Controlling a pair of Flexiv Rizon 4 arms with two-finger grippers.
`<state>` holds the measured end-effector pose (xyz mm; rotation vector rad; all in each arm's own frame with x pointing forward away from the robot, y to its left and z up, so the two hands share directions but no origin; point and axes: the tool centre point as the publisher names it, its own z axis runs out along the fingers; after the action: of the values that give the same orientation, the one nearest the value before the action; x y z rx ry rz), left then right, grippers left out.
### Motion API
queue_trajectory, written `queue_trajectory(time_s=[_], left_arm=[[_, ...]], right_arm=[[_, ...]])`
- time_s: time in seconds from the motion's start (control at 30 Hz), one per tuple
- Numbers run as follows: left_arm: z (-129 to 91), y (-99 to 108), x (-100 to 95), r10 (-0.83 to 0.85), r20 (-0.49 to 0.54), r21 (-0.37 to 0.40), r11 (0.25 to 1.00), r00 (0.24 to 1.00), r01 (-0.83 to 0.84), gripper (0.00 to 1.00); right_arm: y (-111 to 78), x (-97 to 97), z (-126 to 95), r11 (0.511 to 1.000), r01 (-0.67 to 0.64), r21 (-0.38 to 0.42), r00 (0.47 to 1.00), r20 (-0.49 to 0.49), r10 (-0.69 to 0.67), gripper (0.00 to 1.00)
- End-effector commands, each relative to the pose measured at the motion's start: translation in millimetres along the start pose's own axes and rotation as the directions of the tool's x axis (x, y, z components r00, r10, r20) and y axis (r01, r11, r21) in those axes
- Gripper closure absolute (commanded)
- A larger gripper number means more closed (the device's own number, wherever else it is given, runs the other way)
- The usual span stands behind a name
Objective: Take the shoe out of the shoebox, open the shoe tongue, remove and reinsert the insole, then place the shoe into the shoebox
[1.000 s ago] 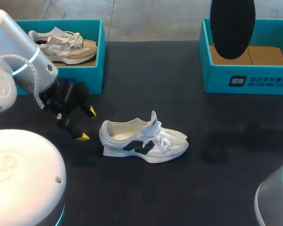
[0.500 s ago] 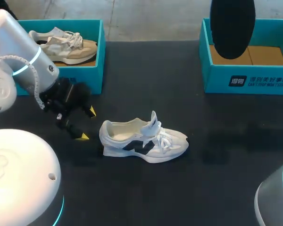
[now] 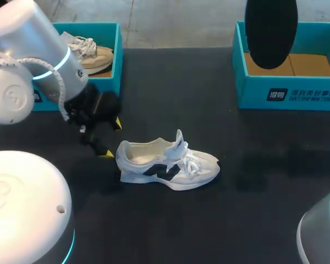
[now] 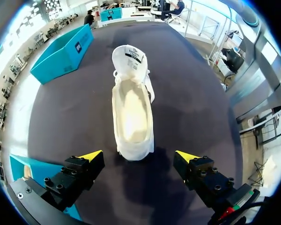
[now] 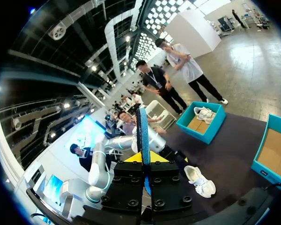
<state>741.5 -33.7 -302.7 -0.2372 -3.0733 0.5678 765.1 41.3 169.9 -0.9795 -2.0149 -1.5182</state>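
A white shoe (image 3: 168, 165) with a black side mark stands upright mid-table with its tongue raised, the toe pointing right. My left gripper (image 3: 111, 138) is open just left of the heel. In the left wrist view the shoe (image 4: 132, 112) lies straight ahead, its heel between the yellow fingertips (image 4: 91, 155) and touching neither. My right gripper (image 5: 143, 159) is held high above the table, shut on a thin dark insole (image 5: 142, 133) seen edge-on. In the head view the insole (image 3: 271, 30) shows as a dark oval in front of the right box.
A teal shoebox (image 3: 113, 82) at the back left holds a beige shoe (image 3: 96, 55). An open teal shoebox (image 3: 289, 93) with a bare cardboard floor stands at the back right. My right arm's base (image 3: 319, 231) sits at the front right corner.
My left arm has swung right and slightly back, bringing its open gripper close to the shoe's heel. The shoe, the insole and the right arm have not moved.
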Motion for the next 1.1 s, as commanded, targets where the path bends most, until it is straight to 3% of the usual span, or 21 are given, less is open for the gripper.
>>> queue_trajectory(time_s=[0.03,0.53,1.1], left_arm=[[1.0,-10.7,-3.4,-0.001,0.004,-0.02,1.0,1.0,0.001,0.0],[0.7,-34.1,-14.6,-0.005,-0.011,-0.092,0.996,1.0,0.004,0.0],[6.6,-34.1,-14.4,-0.015,-0.024,-0.149,0.989,1.0,0.011,0.0]], right_arm=[[1.6,0.3,1.0,1.0,-0.002,0.003,1.0,0.003,0.002,1.0],[1.6,0.3,1.0,1.0,-0.002,0.003,1.0,0.003,0.002,1.0],[1.6,0.3,1.0,1.0,-0.002,0.003,1.0,0.003,0.002,1.0]])
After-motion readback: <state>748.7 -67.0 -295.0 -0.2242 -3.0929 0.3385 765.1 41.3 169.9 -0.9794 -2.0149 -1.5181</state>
